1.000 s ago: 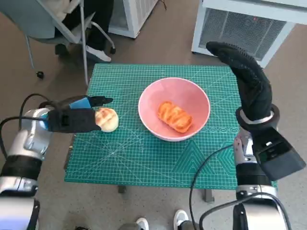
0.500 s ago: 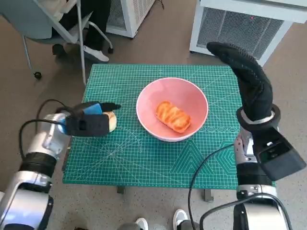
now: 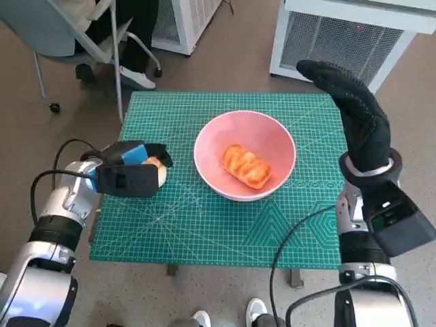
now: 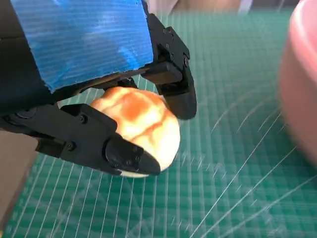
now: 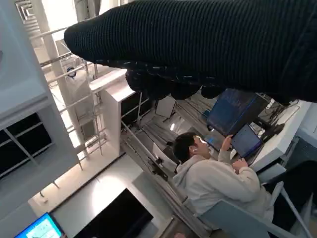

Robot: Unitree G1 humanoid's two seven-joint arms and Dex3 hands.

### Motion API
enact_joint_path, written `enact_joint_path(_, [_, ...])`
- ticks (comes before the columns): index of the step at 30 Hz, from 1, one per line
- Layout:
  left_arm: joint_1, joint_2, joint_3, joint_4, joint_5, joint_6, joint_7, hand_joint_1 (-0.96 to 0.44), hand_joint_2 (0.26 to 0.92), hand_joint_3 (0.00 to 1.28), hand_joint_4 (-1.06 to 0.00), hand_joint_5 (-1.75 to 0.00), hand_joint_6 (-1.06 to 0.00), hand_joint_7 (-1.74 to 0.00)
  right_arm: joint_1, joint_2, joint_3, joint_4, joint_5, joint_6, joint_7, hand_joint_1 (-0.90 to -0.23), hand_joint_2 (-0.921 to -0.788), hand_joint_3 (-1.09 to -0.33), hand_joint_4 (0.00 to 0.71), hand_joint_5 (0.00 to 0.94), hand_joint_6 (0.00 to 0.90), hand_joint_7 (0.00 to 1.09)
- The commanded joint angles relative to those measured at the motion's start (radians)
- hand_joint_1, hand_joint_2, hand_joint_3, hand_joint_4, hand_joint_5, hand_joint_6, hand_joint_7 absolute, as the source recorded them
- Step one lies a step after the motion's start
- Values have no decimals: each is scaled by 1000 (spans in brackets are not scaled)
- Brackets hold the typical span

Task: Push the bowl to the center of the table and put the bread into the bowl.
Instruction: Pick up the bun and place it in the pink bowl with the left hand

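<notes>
**Round bun in the left hand, beside the pink bowl**

A smooth pink bowl (image 3: 245,155) sits mid-table on the green gridded cutting mat (image 3: 204,225), with a glazed golden pastry (image 3: 246,165) inside. Just beside its rim, the blue-taped left hand (image 3: 129,174) grasps a pale, round, brown-topped bread bun (image 4: 143,126). The gloved right hand (image 3: 354,109) is raised beyond the table's far edge, fingers extended, holding nothing. A grey office chair (image 3: 75,34) stands nearby.

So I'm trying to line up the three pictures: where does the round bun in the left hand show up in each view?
Head view: the bun peeks out from under the left hand, left of the pink bowl.
Left wrist view: the bun sits mid-picture, gripped between the black fingers.
Right wrist view: not in it; only the glove and a person.
Shared landmark: the green mat, in the head and left wrist views.
</notes>
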Motion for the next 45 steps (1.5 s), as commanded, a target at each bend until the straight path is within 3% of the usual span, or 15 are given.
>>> enact_joint_path(1, [-12,45,81,-157,-73,-20,-9,2,920,106,-699,-1129,-532,-1282,17,-3,-5,-7,-2,11,-7,-568,-921,-756,277,1,233,245])
enact_joint_path(11, [-21,16,206,-413,-148,-37,93,1,920,70,-720,-1103,-590,-1229,19,-3,-8,-11,-6,14,-18,-564,-921,-756,277,1,231,248])
enact_joint_path(19, [-47,-99,184,-506,-103,-72,233,1,920,46,-739,-1072,-624,-1205,17,-1,-11,-7,-6,15,-23,-556,-921,-758,277,1,234,251])
enact_joint_path(32, [-111,-217,69,-418,-119,-27,89,1,920,68,-706,-1102,-607,-1225,24,5,-7,-25,-12,24,-38,-551,-921,-760,280,2,241,256])
enact_joint_path(33, [-116,-222,59,-403,-120,-16,66,-68,921,105,-651,-1011,-579,-1268,25,5,-7,-28,-12,26,-38,-555,-921,-759,280,2,241,256])
enact_joint_path(34, [-123,-226,44,-383,-118,-5,39,-168,921,165,-608,-806,-533,-1338,28,4,-7,-33,-13,28,-40,-561,-921,-757,280,2,241,257])
enact_joint_path(35, [-127,-228,36,-370,-116,1,23,-161,907,154,-557,-596,-456,-1059,30,3,-7,-37,-14,29,-41,-567,-921,-755,281,2,241,257])
enact_joint_path(37, [-138,-234,21,-338,-114,11,-11,-187,915,104,-516,-268,-441,-576,35,1,-7,-44,-15,32,-43,-574,-921,-753,281,1,241,257])
enact_joint_path(41, [-157,-240,-3,-282,-128,44,-104,-308,920,91,-380,-71,-384,-265,46,-3,-8,-66,-5,42,-38,-575,-921,-752,280,1,241,258])
enact_joint_path(45, [-180,-236,-9,-259,-149,77,-202,-359,921,88,-290,-15,-348,-160,56,-9,-10,-88,-3,51,-36,-566,-921,-750,280,1,239,259])
